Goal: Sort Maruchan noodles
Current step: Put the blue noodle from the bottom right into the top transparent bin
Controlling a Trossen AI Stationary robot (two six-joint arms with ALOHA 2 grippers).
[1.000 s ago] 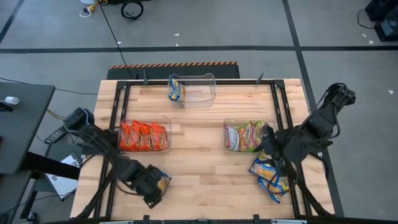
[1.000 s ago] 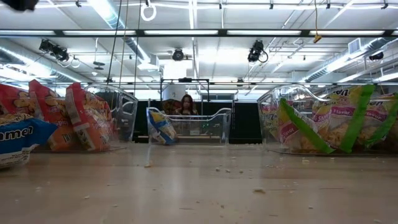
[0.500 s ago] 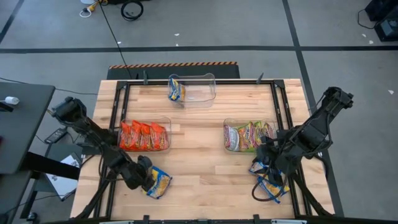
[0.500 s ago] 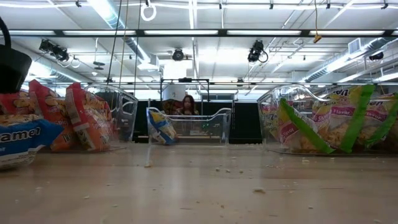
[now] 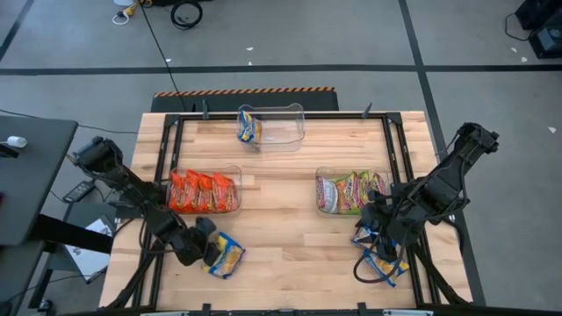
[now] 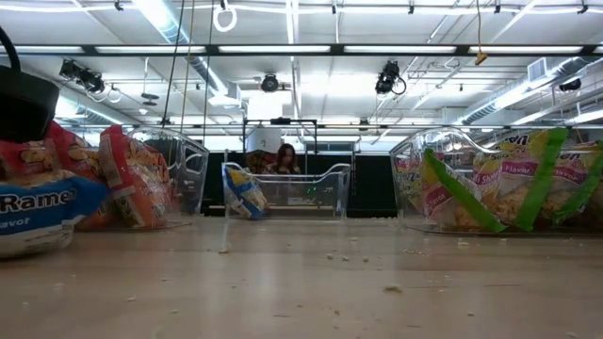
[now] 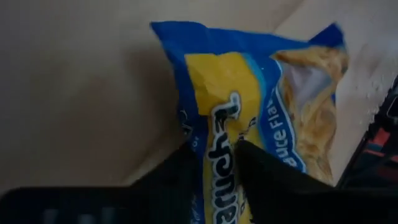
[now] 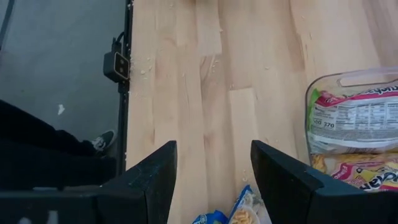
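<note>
My left gripper [image 5: 211, 248] is closing on a blue-and-yellow noodle packet [image 5: 226, 255] near the table's near-left corner; the low view shows that packet [image 6: 38, 215] under the dark gripper [image 6: 21, 102]. My right gripper [image 8: 211, 186] hangs open over a pile of blue-and-yellow packets [image 5: 384, 254] by the right edge, touching nothing. Orange-red packets stand in a clear bin [image 5: 204, 191]. Green-and-pink packets fill another bin [image 5: 349, 191]. One blue-and-yellow packet [image 5: 249, 128] leans in the far bin [image 5: 274, 125]. My left gripper is closing on the blue-and-yellow packet between its two fingers [image 7: 180, 168], on the printed face toward the end nearest the wrist [image 7: 217, 146]. The fingers come from the table's left side, slanting down. The rest of the packet reaches beyond the fingertips; whether it clears the table I cannot tell.
A black rail frame [image 5: 163, 167] borders the table's left, right and far sides. Bare wood [image 5: 290, 237] lies between the two near bins and the near edge. Crumbs are scattered on the wood [image 6: 391, 287]. A person [image 6: 283, 158] shows far behind the far bin.
My left arm has drawn back toward the table's left edge and turned, now closing on the blue-and-yellow packet, which now shows beside the gripper instead of under it and has drifted a little rightward in the low view. My right gripper has shifted slightly toward the near edge, over the pile.
</note>
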